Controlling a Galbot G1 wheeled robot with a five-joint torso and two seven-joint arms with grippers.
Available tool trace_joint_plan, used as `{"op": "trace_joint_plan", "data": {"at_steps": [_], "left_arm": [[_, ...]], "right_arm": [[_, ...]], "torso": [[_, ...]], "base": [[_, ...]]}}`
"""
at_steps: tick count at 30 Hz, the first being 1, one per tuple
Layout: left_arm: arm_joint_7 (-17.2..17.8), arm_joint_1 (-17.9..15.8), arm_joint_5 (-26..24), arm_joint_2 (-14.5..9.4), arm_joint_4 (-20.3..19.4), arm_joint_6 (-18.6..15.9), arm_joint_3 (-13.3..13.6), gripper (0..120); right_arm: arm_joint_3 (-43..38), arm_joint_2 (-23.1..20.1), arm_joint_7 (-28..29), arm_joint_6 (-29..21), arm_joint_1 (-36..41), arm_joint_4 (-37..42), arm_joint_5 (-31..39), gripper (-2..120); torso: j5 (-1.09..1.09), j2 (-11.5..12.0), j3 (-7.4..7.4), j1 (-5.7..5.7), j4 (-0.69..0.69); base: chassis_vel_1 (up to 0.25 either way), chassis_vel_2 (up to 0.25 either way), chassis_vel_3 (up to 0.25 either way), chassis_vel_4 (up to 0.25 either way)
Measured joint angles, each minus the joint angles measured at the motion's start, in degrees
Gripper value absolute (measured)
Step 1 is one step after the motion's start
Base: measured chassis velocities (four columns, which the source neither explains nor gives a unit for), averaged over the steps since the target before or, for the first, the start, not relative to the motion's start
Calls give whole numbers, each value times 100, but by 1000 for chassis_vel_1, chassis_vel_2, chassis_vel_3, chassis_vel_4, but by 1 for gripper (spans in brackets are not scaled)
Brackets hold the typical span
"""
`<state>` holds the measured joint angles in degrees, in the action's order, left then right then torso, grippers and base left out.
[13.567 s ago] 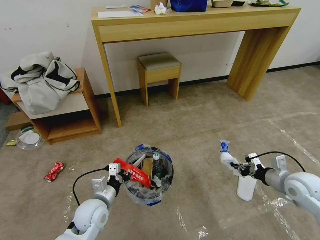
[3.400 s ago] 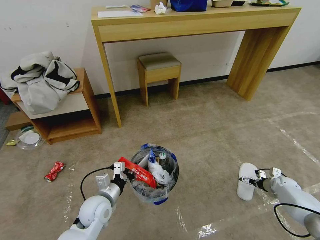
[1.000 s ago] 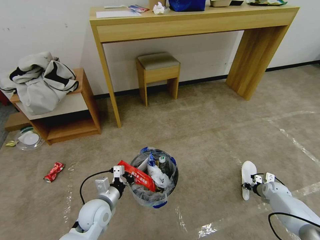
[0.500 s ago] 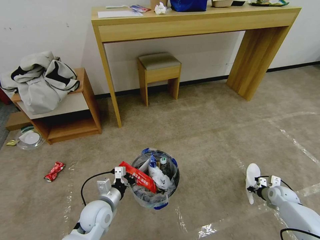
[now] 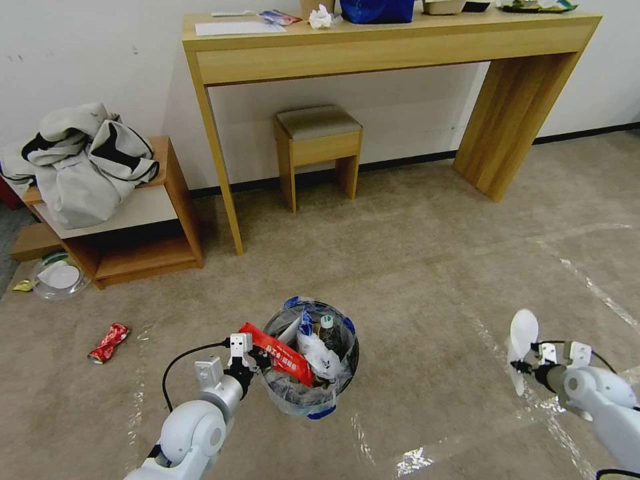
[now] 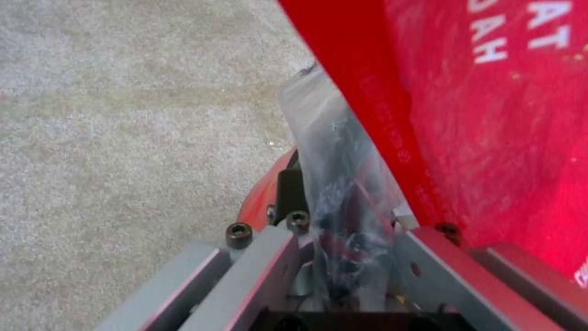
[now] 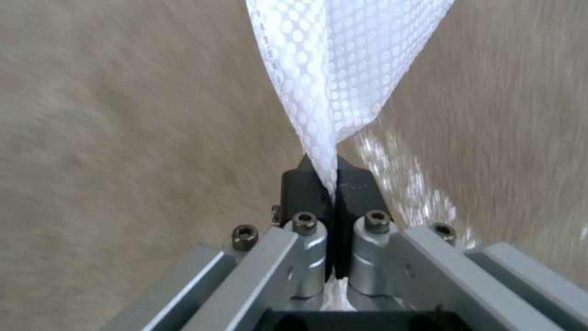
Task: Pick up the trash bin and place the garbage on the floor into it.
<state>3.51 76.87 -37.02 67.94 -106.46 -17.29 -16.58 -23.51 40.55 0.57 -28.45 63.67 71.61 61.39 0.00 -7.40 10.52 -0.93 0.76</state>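
One crushed red can [image 5: 108, 343] lies on the beige carpet [image 5: 413, 267] far left. The left gripper [image 5: 257, 360] clamps the round bin's [image 5: 310, 399] crinkled liner at the rim, with the bin on the floor for loading. The right gripper [image 5: 521, 366], pinched on a dimpled white slipper [image 5: 521, 343], holds it upright, well right of the bin.

My left arm reaches forward low on the left, elbow bent, its cable looping beside the wrist. The left gripper [image 5: 257, 357] is clamped on the liner at the bin [image 5: 313, 393] rim, with only the thin plastic pinched between its fingers. My right arm comes in from the lower right, forearm angled toward the middle. The right gripper [image 5: 521, 365] has its black fingertips [image 7: 306, 186] pressed together on the edge of a slipper [image 5: 521, 343], which stands up edge-on from them.
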Motion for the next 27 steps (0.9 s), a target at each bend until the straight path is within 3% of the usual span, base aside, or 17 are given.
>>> {"op": "trace_joint_plan", "data": {"at_steps": [3, 5, 13, 22, 27], "left_arm": [[3, -6, -1, -6, -17, -8, 12, 1], [12, -5, -51, -84, -89, -38, 41, 1], [34, 92, -118, -129, -201, -72, 2, 1], [37, 183, -119, -148, -289, -86, -11, 1], [40, 208, -119, -189, -332, -95, -9, 1]], "right_arm": [[-186, -92, -90, 72, 183, 336, -4, 0], [-634, -222, -432, 531, 570, 1238, -41, 0], [-829, -230, -549, 1191, 726, 2778, 82, 0], [-758, -86, -614, 1746, 766, 3550, -73, 0], [-740, -78, -1006, 2242, 833, 3888, -473, 0]], "torso": [[-2, 0, 0, 0, 1], [-1, 0, 0, 0, 1], [-2, 0, 0, 0, -1], [0, 0, 0, 0, 0], [-1, 0, 0, 0, 1]], "base": [[0, 0, 0, 0], [0, 0, 0, 0], [0, 0, 0, 0], [0, 0, 0, 0], [0, 0, 0, 0]]}}
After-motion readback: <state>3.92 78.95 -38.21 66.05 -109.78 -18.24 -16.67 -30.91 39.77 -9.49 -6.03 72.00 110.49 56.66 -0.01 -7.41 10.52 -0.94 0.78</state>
